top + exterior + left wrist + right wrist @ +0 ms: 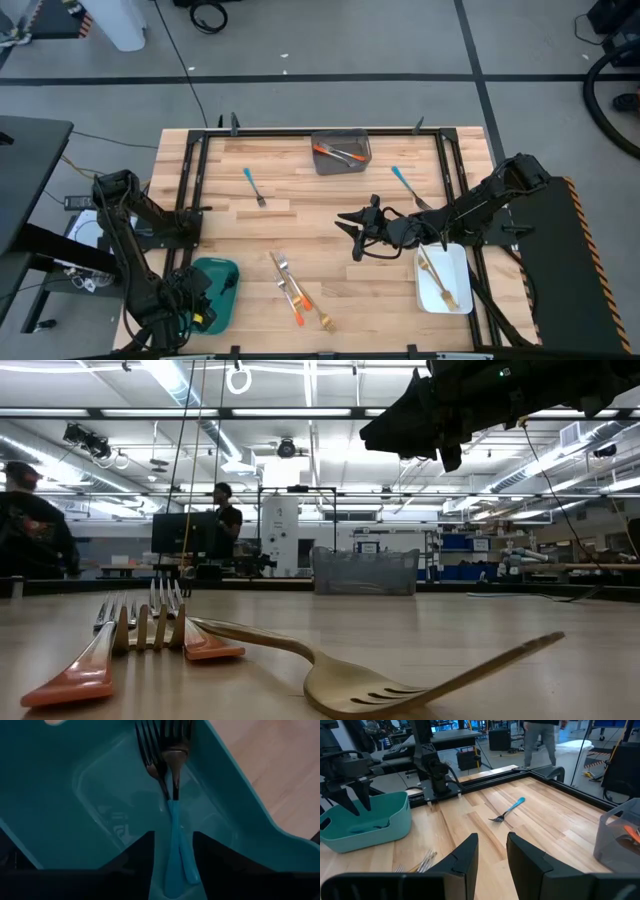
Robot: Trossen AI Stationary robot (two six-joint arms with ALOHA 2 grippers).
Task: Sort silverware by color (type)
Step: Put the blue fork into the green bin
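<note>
At the lower left of the overhead frame the left tool (200, 300) hangs over the teal bin (222, 290), fingers partly open and gripping nothing; two blue-handled forks (172, 820) lie in the bin between them. Just right, a pile of orange and gold silverware (297, 292) rests on the counter (330, 210). Mid-frame the right tool (352, 232) hovers partly open, empty. Gold pieces (437, 277) sit in the white bin (455, 262). Farther up lie two blue forks (254, 186) (404, 182), then the grey bin (340, 152) holding orange pieces.
</note>
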